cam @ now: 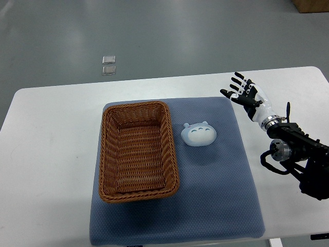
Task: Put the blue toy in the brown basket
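From the top view, a white tabletop (46, 154) carries a blue-grey mat (216, 195) that covers its middle. On the left half of the mat sits a brown basket (138, 150), rectangular and woven, with its long side running away from the robot. Its inside is bare; only the woven floor and walls show.

Just beside the basket's right wall, near its far end, lies the blue toy (198, 134). It is a pale, rounded figure with two small ears on top and a simple face on its side. It rests on the mat, outside the basket and apart from its rim by a narrow strip of cloth.

The right hand (245, 94) comes in from the right edge on a black arm with cables and a round joint. It hangs over the bare tabletop just past the mat's right far corner, well apart from the toy. Its fingers are spread wide and point away from the robot, holding nothing.

Beyond the tabletop, on the grey floor (180, 36), lie two small clear squares (109, 65), one next to the other.
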